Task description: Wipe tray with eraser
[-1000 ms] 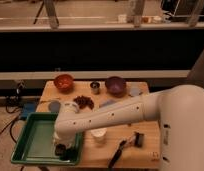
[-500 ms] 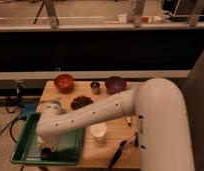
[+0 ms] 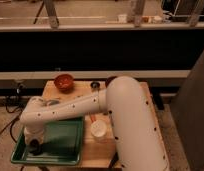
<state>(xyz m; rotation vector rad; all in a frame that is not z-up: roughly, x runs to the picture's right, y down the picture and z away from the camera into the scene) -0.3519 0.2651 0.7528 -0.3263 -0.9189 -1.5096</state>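
Since the earlier pictures my arm [image 3: 95, 102] had swung further to the left, and my claw [image 3: 34, 145] had slid from the middle of the tray to its near left corner. The arm looked about the same size, and it hid most of the table behind it.

The wooden table [image 3: 100, 145] was the biggest thing. My big white arm reached across it and bent down toward the left side. The green tray [image 3: 65, 142] lay on the left front part of the table. An orange bowl [image 3: 64, 81] sat at the back of the table, well apart from the tray. A small white cup [image 3: 98, 128] stood just beside the tray's right edge.

My claw pointed down into the tray near its left rim. A small dark thing, the eraser [image 3: 34, 148], was at the tip of my claw, down on the tray floor. My claw seemed to be holding it, pressed against the green bottom.
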